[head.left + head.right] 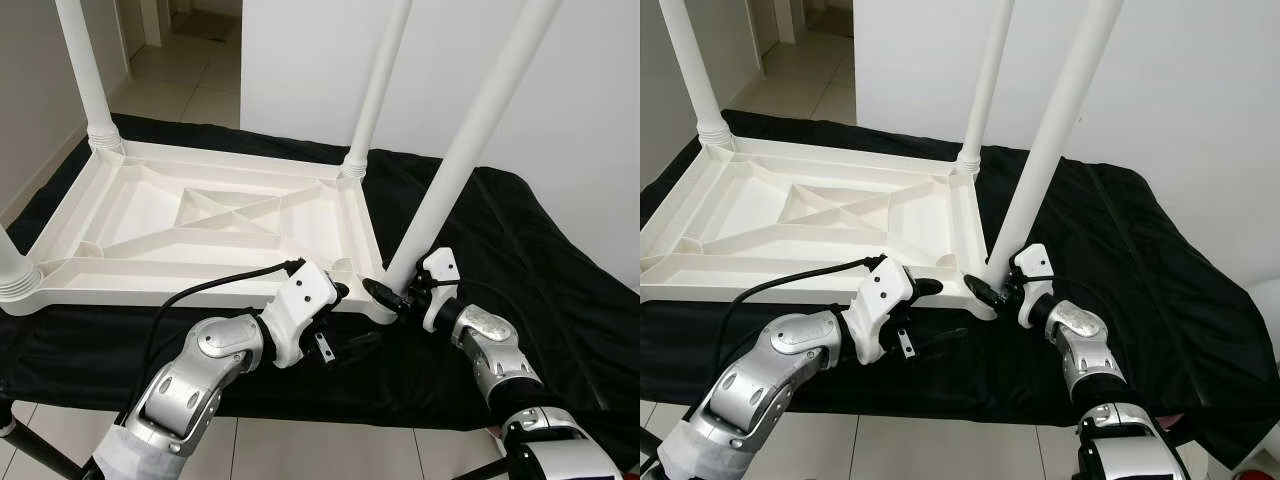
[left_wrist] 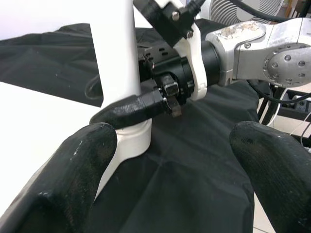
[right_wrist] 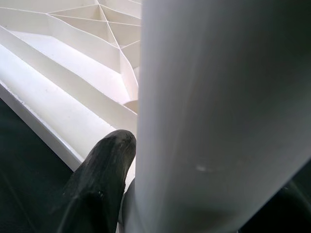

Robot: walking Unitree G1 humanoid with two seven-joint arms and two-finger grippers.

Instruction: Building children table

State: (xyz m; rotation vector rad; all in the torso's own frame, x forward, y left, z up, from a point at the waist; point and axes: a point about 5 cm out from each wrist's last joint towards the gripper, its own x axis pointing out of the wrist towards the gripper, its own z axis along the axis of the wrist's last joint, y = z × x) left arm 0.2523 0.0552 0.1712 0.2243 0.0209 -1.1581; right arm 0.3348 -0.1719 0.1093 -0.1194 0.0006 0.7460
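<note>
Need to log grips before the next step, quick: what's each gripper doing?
Left gripper: open, holding nothing, beside the upturned white plastic table top.
Right gripper: shut on the white round table leg near its base.

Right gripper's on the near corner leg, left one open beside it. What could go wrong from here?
1. The near leg stands straight in its socket; the right gripper could cross-thread or jam it.
2. The open left gripper sits close by, so they may collide.
3. The tabletop could slide on the black cloth.
</note>
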